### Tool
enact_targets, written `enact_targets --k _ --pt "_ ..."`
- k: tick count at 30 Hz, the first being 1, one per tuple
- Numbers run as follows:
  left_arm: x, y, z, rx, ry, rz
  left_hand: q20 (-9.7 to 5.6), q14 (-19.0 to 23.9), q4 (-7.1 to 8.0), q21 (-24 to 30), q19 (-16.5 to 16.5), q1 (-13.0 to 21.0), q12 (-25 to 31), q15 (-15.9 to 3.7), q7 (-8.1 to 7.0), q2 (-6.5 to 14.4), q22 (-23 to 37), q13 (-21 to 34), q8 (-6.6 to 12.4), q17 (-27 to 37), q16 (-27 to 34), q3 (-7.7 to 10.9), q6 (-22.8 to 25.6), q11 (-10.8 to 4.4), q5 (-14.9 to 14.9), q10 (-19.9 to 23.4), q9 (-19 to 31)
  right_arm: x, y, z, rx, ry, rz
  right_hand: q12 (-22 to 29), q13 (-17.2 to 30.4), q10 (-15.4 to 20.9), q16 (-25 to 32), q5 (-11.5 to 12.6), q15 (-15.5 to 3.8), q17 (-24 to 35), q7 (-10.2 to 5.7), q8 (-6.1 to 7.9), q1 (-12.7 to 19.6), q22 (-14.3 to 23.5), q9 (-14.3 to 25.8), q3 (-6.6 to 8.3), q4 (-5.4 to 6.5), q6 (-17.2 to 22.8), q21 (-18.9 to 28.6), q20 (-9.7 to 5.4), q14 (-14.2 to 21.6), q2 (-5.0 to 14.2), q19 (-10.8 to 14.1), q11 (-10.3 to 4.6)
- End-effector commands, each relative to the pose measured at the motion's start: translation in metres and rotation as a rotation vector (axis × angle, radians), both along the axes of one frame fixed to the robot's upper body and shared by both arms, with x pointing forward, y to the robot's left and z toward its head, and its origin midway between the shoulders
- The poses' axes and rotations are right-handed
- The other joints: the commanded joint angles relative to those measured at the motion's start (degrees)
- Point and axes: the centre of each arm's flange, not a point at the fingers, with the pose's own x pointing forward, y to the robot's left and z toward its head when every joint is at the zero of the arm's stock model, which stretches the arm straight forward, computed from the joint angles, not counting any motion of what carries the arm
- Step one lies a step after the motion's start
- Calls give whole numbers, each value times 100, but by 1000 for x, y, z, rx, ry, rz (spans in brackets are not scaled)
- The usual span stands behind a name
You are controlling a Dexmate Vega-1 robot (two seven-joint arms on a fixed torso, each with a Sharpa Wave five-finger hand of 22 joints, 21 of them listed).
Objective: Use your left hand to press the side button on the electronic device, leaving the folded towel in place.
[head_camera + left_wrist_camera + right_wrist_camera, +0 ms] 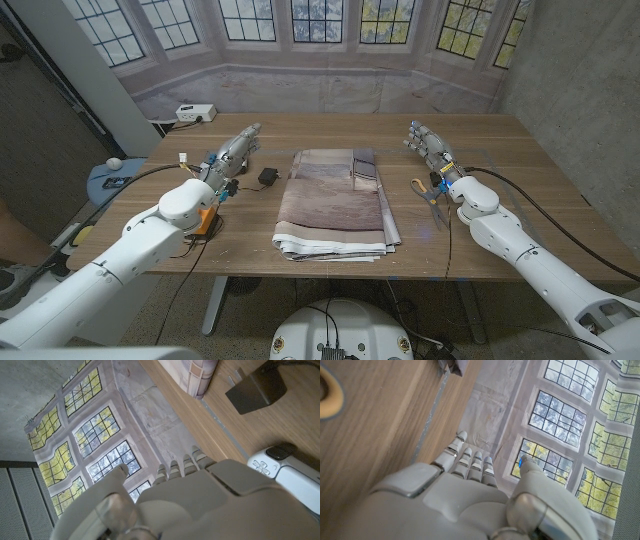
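Observation:
The folded beige and brown towel (335, 203) lies in the middle of the table; a corner of the towel (192, 374) also appears in the left wrist view. My left hand (234, 148) hovers left of it, fingers straight and apart, holding nothing. In the left wrist view a white electronic device (287, 472) with a dark button lies right beside my left hand (200, 500); I cannot tell whether they touch. My right hand (427, 142) stands right of the towel, fingers extended and empty, and my right hand (465, 490) looks the same in its wrist view.
A small black adapter (268, 177) with a cable lies between my left hand and the towel. Yellow-handled scissors (428, 188) lie near my right wrist. An orange object (206, 222) sits under my left forearm. A white power strip (195, 113) is at the back left corner.

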Motion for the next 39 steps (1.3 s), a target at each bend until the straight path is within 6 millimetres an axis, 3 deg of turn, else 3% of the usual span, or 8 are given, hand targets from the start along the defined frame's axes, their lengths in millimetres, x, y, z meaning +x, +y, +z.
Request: enact_targets --k 1,12,22,35,39 --pt "-22 3 4 93 -17 54 61 9 5 -18 26 75 28 65 -4 12 11 0 9 3 -5 61 10 -1 -21 31 10 0 -2 1 -11 1 -8 30 22 -4 45 -7 -155 19 -27 29 55 16 9 0 -42 55 44 -195 -2 -15 24 12" --pt "-47 4 -1 283 -69 195 130 106 -10 -20 133 71 68 79 6 -1 15 3 15 6 25 112 26 41 -34 149 12 3 1 3 -48 11 4 32 22 -1 51 -12 -160 19 -24 29 68 16 9 0 -75 63 45 -200 -4 -11 24 13" --pt "-59 5 -3 402 -99 270 120 175 -9 -25 210 52 82 51 7 -14 17 5 43 11 39 141 119 -10 -42 213 13 8 5 8 -61 7 9 36 22 7 56 -16 -157 17 -25 29 79 16 9 -1 -103 69 47 -203 -3 -11 31 16" --pt "-77 13 -13 529 -153 342 124 396 11 -11 421 -7 145 -52 -43 -30 21 9 79 18 79 187 313 -127 -48 451 12 12 7 13 -85 12 12 35 21 3 62 -19 -159 19 -28 25 83 16 9 -5 -127 65 47 -205 -6 -8 31 13" --pt "-83 16 -14 561 -156 354 119 466 20 -5 514 -35 155 -167 35 -37 25 9 87 17 78 209 399 -126 -48 527 11 13 7 14 -88 10 13 33 21 -2 64 -20 -165 19 -24 25 86 16 10 -5 -135 65 56 -186 -3 -6 54 7"
